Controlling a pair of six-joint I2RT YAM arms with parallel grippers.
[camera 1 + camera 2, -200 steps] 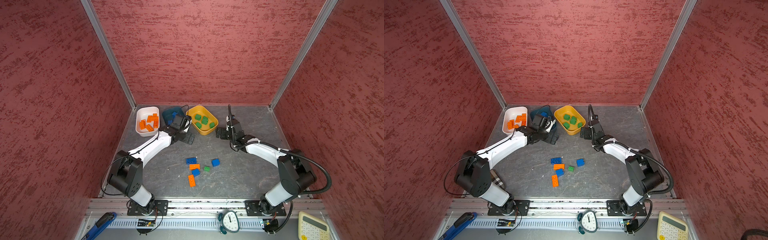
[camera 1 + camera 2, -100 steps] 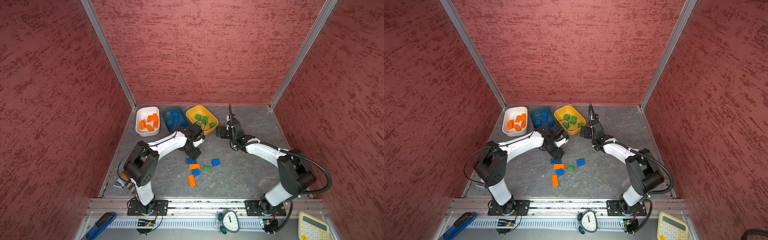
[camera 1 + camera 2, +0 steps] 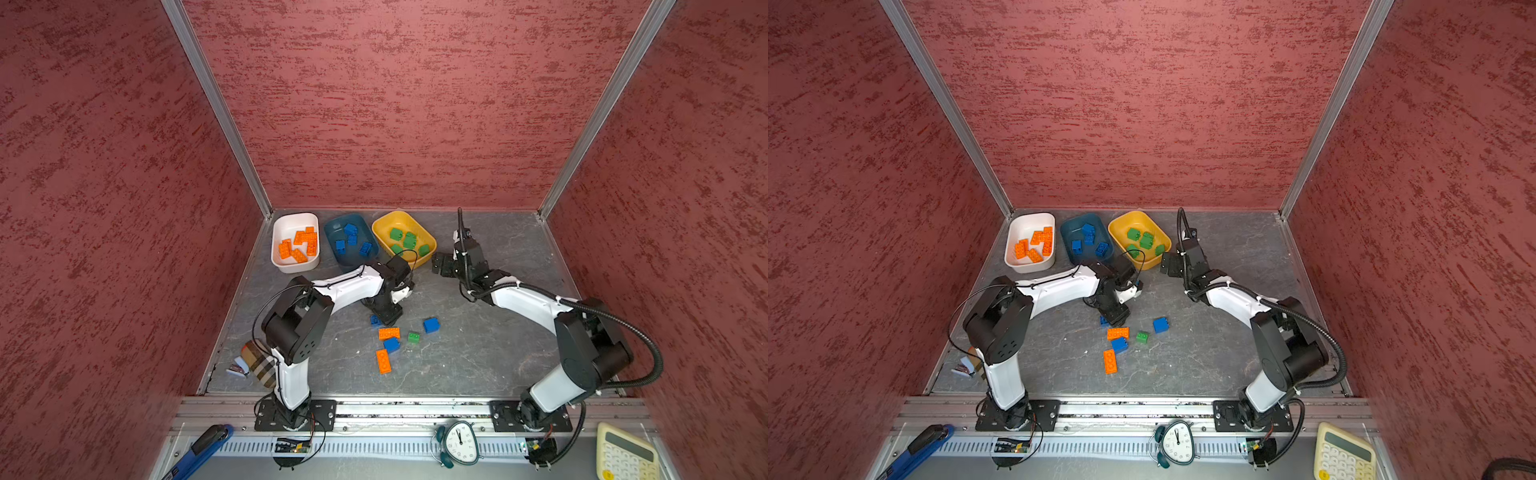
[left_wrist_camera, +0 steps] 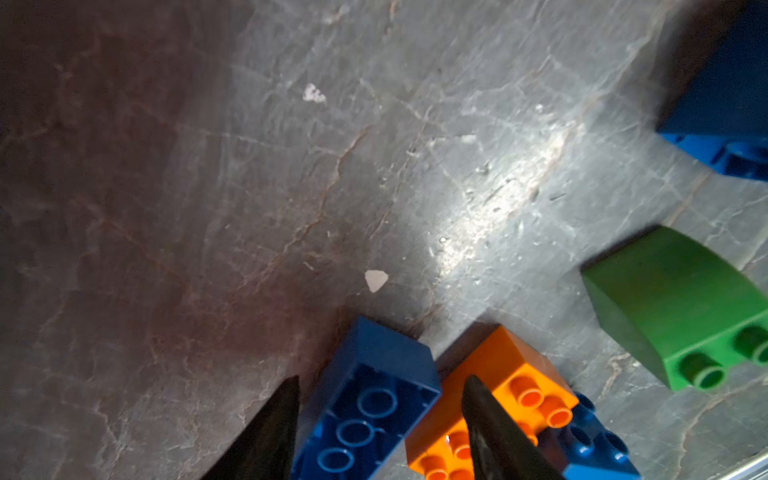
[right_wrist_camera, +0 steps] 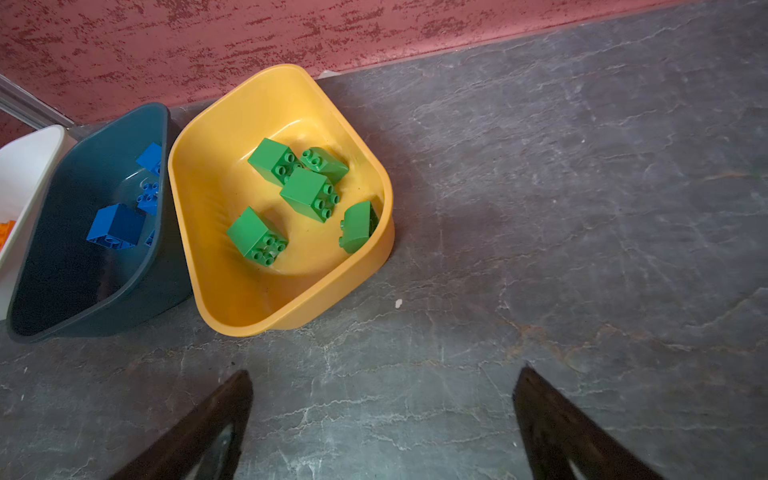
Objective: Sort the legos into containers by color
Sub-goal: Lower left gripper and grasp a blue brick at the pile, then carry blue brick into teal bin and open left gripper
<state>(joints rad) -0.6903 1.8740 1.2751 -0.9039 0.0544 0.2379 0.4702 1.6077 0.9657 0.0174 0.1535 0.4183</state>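
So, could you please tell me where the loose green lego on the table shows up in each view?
In a top view: green lego, just right of the farther orange brick.
In a top view: same place, right of that brick.
Left wrist: green lego apart from the orange brick, cut by the frame edge.
Right wrist: not in it.
Shared landmark: the orange brick.

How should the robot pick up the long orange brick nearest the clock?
From straight above, pinching the long orange brick across its two long sides, near the middle. It lies flat with its studs up, and both long sides look clear enough for the gripper.
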